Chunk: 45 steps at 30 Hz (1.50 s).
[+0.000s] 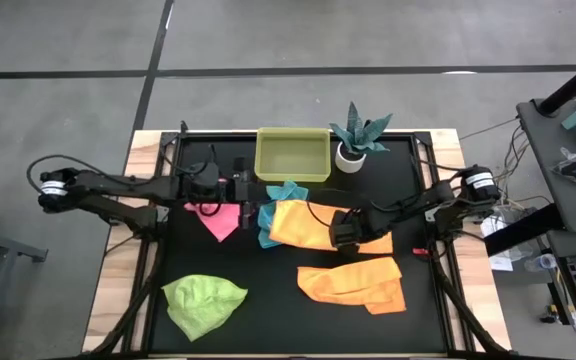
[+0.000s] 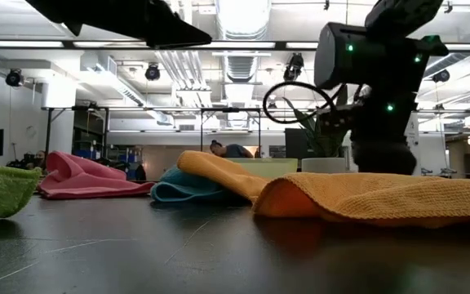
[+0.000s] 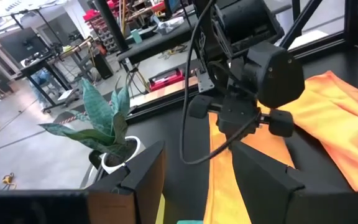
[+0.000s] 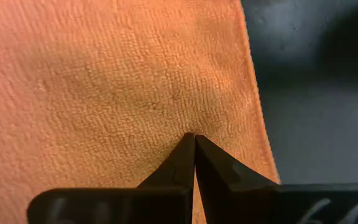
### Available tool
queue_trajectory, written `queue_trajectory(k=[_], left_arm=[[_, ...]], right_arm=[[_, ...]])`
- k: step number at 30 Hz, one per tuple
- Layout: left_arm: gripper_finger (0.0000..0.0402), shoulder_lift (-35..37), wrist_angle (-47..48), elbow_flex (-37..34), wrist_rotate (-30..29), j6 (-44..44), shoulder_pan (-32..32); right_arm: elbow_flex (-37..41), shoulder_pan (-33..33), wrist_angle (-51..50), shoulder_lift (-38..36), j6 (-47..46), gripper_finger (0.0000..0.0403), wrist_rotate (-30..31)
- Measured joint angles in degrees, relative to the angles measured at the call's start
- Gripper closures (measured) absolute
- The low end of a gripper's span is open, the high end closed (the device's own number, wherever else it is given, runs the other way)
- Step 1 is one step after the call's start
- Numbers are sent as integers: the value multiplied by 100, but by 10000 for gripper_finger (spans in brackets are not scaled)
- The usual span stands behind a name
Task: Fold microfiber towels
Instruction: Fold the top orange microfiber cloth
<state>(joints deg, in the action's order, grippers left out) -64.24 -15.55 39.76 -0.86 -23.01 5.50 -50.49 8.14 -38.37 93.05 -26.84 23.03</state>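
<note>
Your right gripper (image 4: 194,138) is pinched together on the orange towel (image 1: 303,222) at frame centre of the high view; left gripper (image 1: 251,197) hovers spread just left of it, above the turquoise towel (image 1: 280,194)

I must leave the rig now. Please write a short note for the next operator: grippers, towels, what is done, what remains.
Right gripper: shut, pinching the centre orange towel.
Left gripper: open, above the pink towel and blue towel.
Blue towel lies partly under the centre orange one.
Second orange towel is front right, green towel front left.
Done: no towel is neatly folded.
Left: fold all five.
</note>
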Motion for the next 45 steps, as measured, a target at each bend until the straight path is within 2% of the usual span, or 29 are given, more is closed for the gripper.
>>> queue_trajectory(k=[5,11,15,19,21,27,32,35,40,45], left_arm=[[231,35,-42,-78,0,1,0],[230,26,-16,-85,0,3,0],[230,23,-18,-109,0,8,0],[230,11,-43,-189,0,8,0],[230,10,-49,-190,0,9,-1],[230,10,-54,-192,0,22,-2],[230,10,-59,-192,0,18,-2],[230,10,-85,-192,0,21,-2],[230,10,-76,-192,0,25,-2],[230,10,-72,-205,0,22,-2]], right_arm=[[27,-7,-649,48,741,394,100],[51,-31,-997,-549,672,394,69],[65,-38,-1131,-1161,-515,394,-27],[179,-213,-1413,-1854,-2077,386,-940],[310,-241,-1458,-2160,-2679,374,-1210],[624,-241,-1671,-2778,-3927,320,-1259],[635,-454,-2324,-2726,-4625,264,-1163],[637,-638,-2465,-2486,-4694,236,-1136],[639,-1011,-2564,-2014,-4196,211,-1463],[639,-1394,-2695,-1731,-3512,208,-1888]])
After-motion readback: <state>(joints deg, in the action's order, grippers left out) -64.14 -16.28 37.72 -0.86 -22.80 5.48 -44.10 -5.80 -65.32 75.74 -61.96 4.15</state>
